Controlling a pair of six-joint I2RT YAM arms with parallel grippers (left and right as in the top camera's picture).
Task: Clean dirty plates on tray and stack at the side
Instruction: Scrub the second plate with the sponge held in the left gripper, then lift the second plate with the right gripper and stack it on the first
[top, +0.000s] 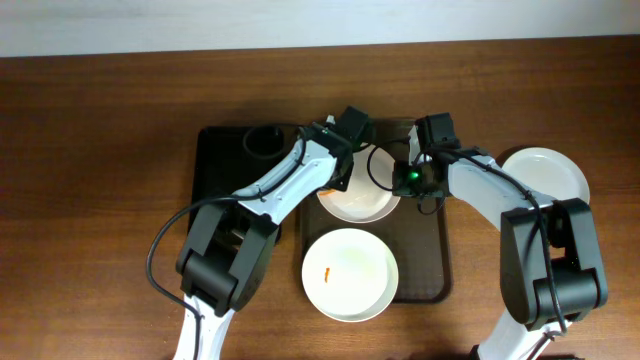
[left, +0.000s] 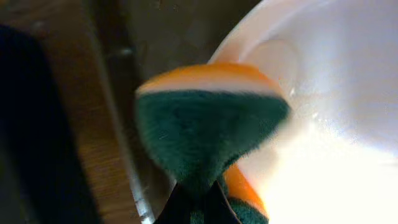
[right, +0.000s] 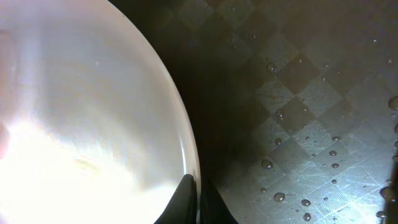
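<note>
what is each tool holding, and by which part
The left tool pinches the green-and-orange sponge at one bunched end. The right tool grips the white plate by its rim.

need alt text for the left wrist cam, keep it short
A green-and-orange sponge, pinched in the left gripper at the bottom edge, sits over the rim of a bright white plate that fills the right side. The dark tray shows behind it at the top, all slightly blurred.

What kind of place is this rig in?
Probably a lab tabletop mock-up of dishwashing rather than a real kitchen: a bare wooden table, white plates on a droplet-spattered tray, and a green-and-orange sponge.
</note>
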